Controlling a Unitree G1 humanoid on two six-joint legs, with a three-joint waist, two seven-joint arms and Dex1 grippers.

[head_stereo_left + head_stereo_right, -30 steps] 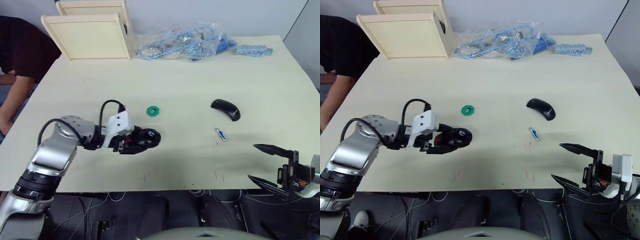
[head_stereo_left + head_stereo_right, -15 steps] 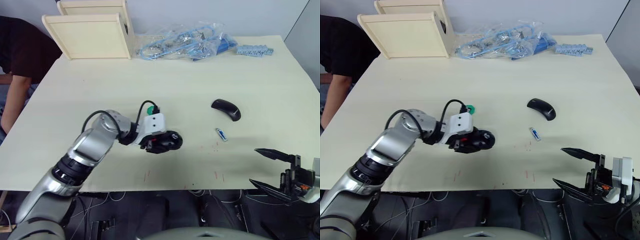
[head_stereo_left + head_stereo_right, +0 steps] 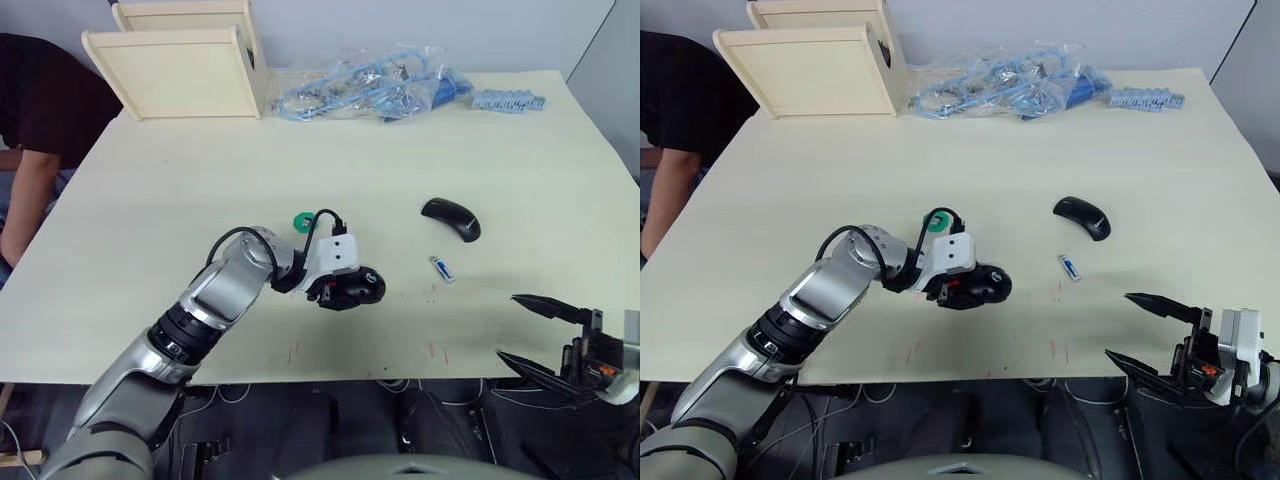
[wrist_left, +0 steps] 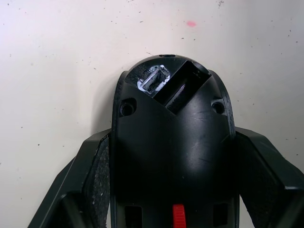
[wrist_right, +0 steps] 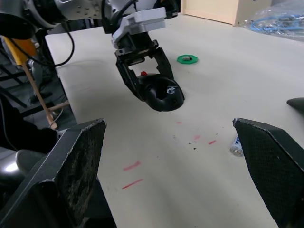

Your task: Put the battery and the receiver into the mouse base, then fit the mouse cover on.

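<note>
Pale and smooth, the table (image 3: 200,180) holds the left gripper (image 3: 350,292), its black fingers squeezed tight on the mouse base (image 3: 358,290) near the middle, with the shiny curved mouse cover (image 3: 451,217) and the little blue battery (image 3: 442,268) lying off to its right and the right gripper (image 3: 545,335) spread wide past the table's front edge. Up close from the left wrist, rough black pads (image 4: 97,180) press both sides of the mouse base (image 4: 171,156), which shows a red bit and a small silvery slot. From the right wrist, two bumpy black fingers (image 5: 78,161) stand far apart, touching nothing, with a green ring (image 5: 188,59) on the table behind the mouse base (image 5: 161,92).
</note>
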